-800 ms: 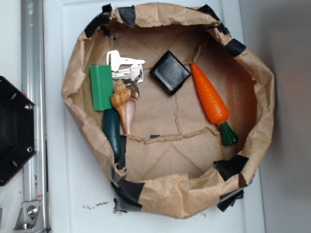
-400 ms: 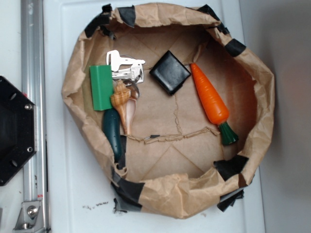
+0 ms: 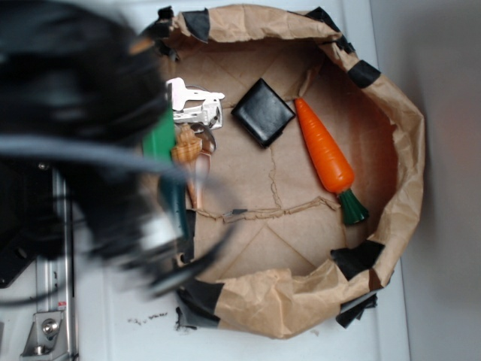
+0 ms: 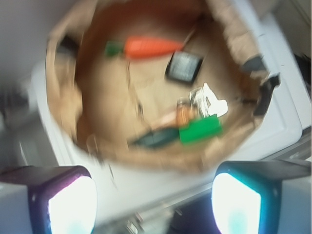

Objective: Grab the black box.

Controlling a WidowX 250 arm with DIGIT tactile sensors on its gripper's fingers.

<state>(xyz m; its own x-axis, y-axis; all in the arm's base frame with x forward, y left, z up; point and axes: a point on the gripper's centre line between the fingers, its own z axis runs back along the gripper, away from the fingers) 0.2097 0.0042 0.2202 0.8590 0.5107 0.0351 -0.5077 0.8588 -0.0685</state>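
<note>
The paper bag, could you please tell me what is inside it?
Inside the paper bag: black box, carrot, white clip, shell, green block. The blurred arm hides its left edge.

My arm (image 3: 83,128) fills the exterior view from nine to eleven o'clock as a blurred black mass, with a grey cable (image 3: 90,154) across it and thinner black cables (image 3: 188,271) looping off toward seven. On the wrist view, the gripper (image 4: 153,202) shows two dark fingers (image 4: 46,175) with pale, glowing pads (image 4: 236,202), possibly tinted cyan and violet.
</note>
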